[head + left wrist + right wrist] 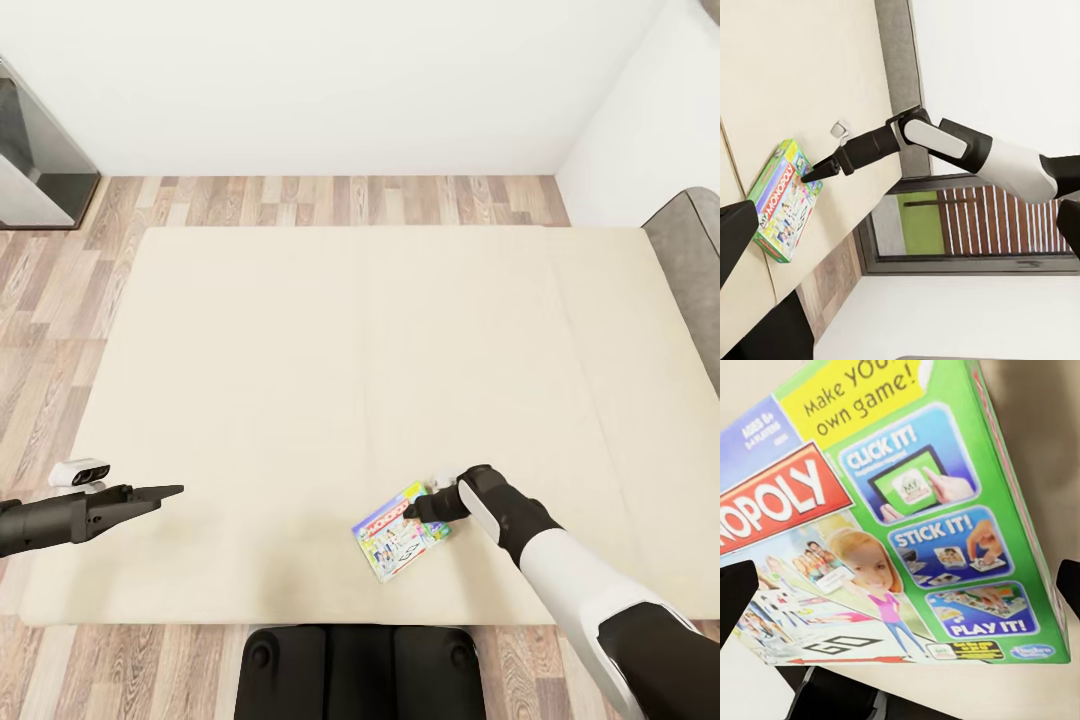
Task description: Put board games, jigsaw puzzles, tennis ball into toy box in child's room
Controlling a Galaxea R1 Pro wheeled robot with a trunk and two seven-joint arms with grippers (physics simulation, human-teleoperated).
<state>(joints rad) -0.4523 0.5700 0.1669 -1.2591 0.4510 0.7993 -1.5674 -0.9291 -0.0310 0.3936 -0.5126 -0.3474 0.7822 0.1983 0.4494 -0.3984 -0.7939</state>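
One board game, the white-green Monopoly box [398,534], lies flat on the cream bed [300,380] near its front edge. The box [783,202] rests slightly askew on the mattress. My right gripper [412,513] hangs just over the box's far right corner, open, its two dark fingertips [736,600] spread wide with the printed lid [892,525] close beneath them. From the left wrist, the right gripper's tip [816,174] meets the box's edge. My left gripper [172,491] hovers open over the bed's front left, well away from the box.
Wood-plank floor [60,300] surrounds the bed. A dark grey cabinet [40,150] stands at the back left by the white wall. A grey padded edge [690,270] runs along the bed's right side. My black base [360,670] is against the bed's front edge.
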